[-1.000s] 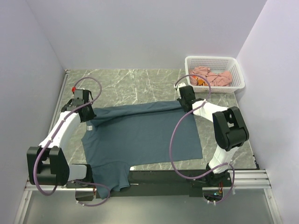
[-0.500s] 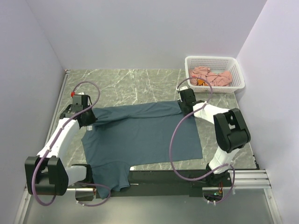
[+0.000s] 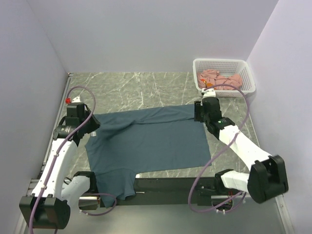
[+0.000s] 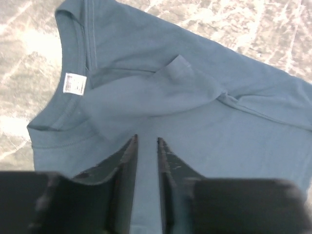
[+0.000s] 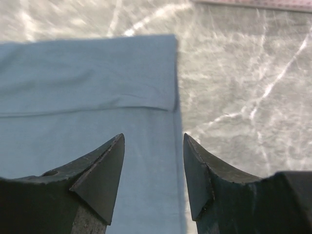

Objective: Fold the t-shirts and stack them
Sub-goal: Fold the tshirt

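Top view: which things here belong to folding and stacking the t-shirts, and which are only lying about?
For the job: blue t-shirt, spread on the table; pink t-shirts, crumpled in the basket.
Only there: the basket itself; the table itself.

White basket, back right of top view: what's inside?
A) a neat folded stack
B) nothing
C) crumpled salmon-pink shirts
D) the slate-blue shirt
C: crumpled salmon-pink shirts sit inside the white basket; the slate-blue shirt lies spread outside it.
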`<move>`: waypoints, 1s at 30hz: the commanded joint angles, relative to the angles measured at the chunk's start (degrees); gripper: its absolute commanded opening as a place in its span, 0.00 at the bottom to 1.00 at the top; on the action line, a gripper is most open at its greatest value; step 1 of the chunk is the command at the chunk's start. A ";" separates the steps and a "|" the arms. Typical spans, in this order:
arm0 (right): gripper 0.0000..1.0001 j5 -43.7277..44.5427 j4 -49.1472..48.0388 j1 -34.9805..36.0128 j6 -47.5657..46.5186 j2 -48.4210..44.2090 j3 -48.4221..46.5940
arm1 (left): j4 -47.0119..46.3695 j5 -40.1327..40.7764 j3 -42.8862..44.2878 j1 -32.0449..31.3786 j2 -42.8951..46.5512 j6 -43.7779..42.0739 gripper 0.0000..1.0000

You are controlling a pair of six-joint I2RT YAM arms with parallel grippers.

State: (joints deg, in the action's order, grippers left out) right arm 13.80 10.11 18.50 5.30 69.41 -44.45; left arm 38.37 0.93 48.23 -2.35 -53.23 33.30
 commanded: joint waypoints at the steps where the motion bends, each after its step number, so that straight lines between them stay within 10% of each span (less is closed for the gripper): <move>1: 0.59 -2.99 -1.23 0.22 4.98 -3.83 0.68 | 2.32 -2.07 1.08 -0.11 2.34 2.38 0.30; 11: 0.72 -8.16 -5.45 0.22 11.22 -5.69 2.26 | -0.39 6.79 -0.33 -0.02 2.53 5.81 0.62; 30: 0.68 -18.10 -6.42 -13.57 16.23 22.07 -11.80 | -20.69 13.66 9.95 7.36 -35.97 0.36 0.59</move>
State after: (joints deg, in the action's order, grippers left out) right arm -1.02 5.98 6.46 18.98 89.14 -53.17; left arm 22.20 13.45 54.52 4.69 -87.37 35.59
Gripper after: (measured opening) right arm 0.684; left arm 0.597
